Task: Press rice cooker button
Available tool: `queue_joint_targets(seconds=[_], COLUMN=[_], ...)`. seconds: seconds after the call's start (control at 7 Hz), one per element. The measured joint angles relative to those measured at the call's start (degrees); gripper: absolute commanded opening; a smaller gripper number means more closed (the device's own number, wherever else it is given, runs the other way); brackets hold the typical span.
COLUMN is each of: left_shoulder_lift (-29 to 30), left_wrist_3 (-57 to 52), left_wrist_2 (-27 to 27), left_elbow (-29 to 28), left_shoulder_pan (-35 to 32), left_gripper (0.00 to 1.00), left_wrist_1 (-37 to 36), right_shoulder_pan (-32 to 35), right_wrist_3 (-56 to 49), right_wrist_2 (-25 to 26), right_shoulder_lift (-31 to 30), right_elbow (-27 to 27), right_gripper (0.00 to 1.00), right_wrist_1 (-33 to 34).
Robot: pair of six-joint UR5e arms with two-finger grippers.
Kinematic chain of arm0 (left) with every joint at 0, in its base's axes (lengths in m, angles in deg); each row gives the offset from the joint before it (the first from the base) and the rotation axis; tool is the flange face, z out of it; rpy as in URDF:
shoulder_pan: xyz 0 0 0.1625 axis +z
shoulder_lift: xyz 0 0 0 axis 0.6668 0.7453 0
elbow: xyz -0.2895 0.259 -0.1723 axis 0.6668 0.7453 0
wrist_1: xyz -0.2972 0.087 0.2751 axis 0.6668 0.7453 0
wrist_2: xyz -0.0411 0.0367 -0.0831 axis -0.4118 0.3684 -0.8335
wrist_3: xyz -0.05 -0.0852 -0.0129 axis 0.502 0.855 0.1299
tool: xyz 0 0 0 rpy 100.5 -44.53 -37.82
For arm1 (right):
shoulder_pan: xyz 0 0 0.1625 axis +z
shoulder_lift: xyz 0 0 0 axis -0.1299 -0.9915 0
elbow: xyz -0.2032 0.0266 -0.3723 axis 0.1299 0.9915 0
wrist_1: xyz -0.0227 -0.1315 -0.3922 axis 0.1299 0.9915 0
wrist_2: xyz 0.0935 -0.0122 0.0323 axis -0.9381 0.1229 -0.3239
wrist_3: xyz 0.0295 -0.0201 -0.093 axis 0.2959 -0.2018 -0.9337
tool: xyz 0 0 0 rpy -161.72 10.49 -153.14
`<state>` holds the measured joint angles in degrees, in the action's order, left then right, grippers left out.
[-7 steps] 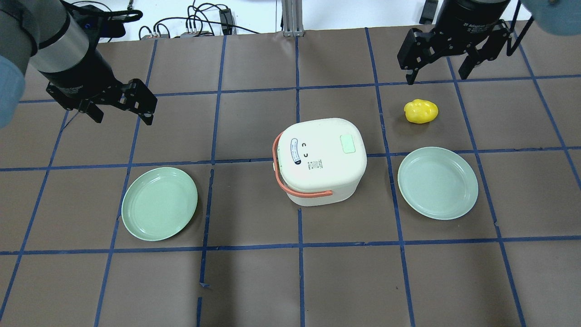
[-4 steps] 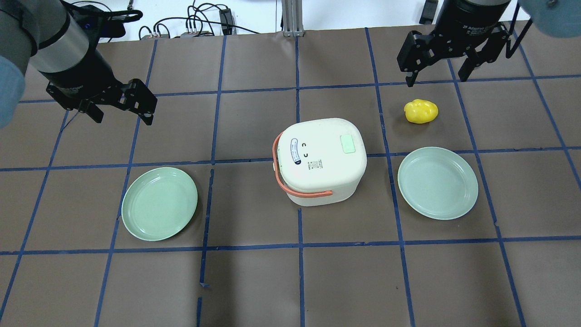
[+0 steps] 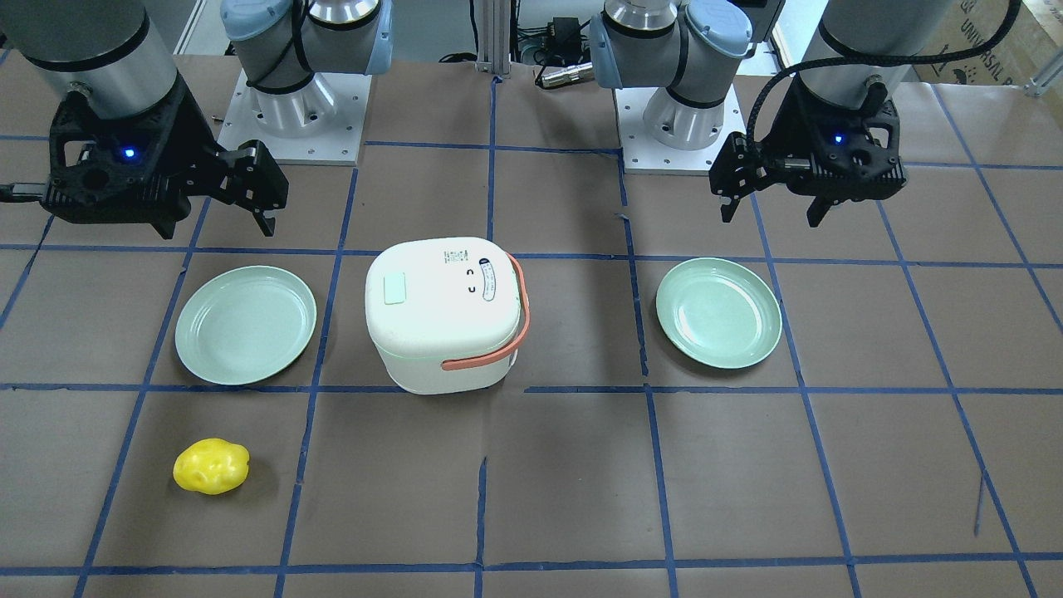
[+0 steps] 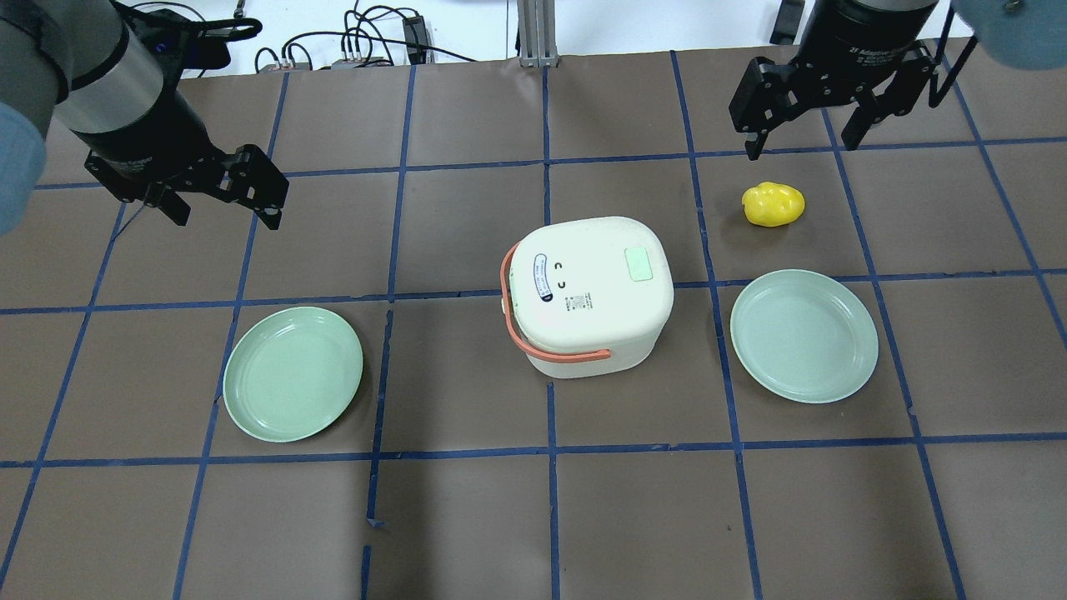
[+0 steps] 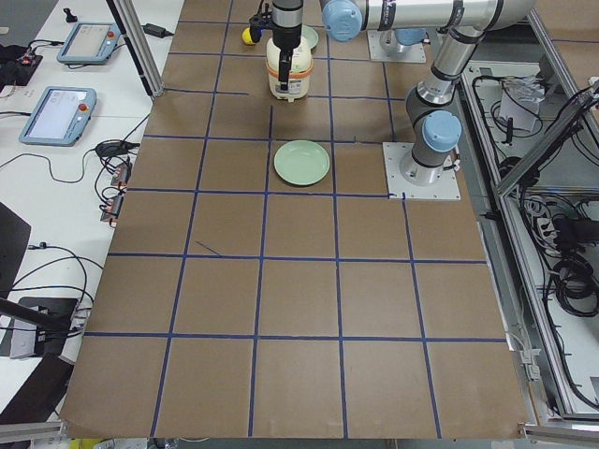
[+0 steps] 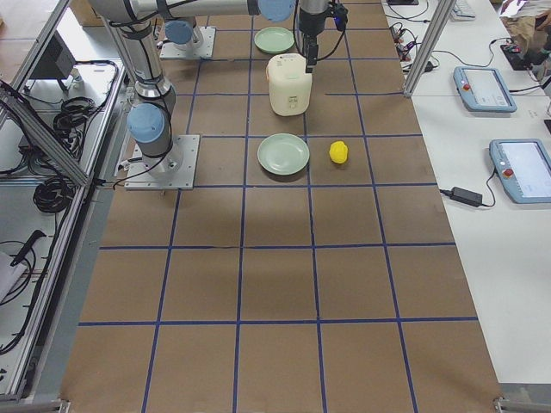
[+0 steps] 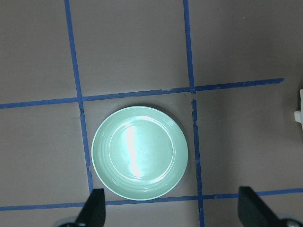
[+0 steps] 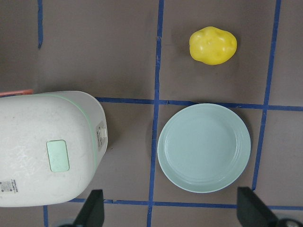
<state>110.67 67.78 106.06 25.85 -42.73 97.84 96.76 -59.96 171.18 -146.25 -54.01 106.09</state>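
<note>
Two pairs of jaws hang high above the desk, both spread wide and gripping nothing; the left jaws' fingertips show at the bottom corners of their wrist view, and the right jaws' fingertips likewise. Bare brown surface lies all round the rice cooker; it stands upright between the two pairs, well apart from each, somewhat nearer the right jaws, and nothing touches it. Below the right jaws the cooker sits off to the side of the tip at the picture's left; a pale green plate lies between the two tips, near the cooker but apart from it, and a yellow lumpy object lies beyond the plate. Below the left jaws lies a second green plate, with only a sliver of the cooker at the picture's edge. The cooker's lid is a rounded oblong whose long axis runs roughly from one pair of jaws toward the other; the pale green button sits on the end toward the right jaws; the orange handle is folded down round the end toward the left jaws. Blue tape lines divide the desk into squares; cables lie past its far edge.
</note>
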Motion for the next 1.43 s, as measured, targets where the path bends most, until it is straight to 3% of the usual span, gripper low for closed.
queue_joint_targets(seconds=[0.43, 0.57, 0.71, 0.86, 1.0, 1.43], left_shoulder_lift=[0.0, 0.0, 0.0, 0.0, 0.0, 0.0], left_wrist_3=[0.0, 0.0, 0.0, 0.0, 0.0, 0.0], left_wrist_2=[0.0, 0.0, 0.0, 0.0, 0.0, 0.0], left_elbow=[0.0, 0.0, 0.0, 0.0, 0.0, 0.0], left_shoulder_pan=[0.0, 0.0, 0.0, 0.0, 0.0, 0.0], left_gripper=[1.0, 1.0, 1.0, 1.0, 1.0, 1.0], left_wrist_1=[0.0, 0.0, 0.0, 0.0, 0.0, 0.0], right_shoulder_pan=[0.0, 0.0, 0.0, 0.0, 0.07, 4.07], right_wrist_3=[-0.05, -0.05, 0.08, 0.37, 0.77, 7.67], right_wrist_2=[0.27, 0.16, -0.16, -0.31, -0.38, -2.92], right_shoulder_lift=[0.07, 0.11, 0.1, 0.07, 0.12, 1.12], right_elbow=[-0.04, -0.08, -0.11, -0.12, -0.19, -1.38], right_gripper=[0.99, 0.75, 0.26, 0.15, 0.08, 0.06], right_wrist_1=[0.28, 0.35, 0.35, 0.21, -0.07, 0.57])
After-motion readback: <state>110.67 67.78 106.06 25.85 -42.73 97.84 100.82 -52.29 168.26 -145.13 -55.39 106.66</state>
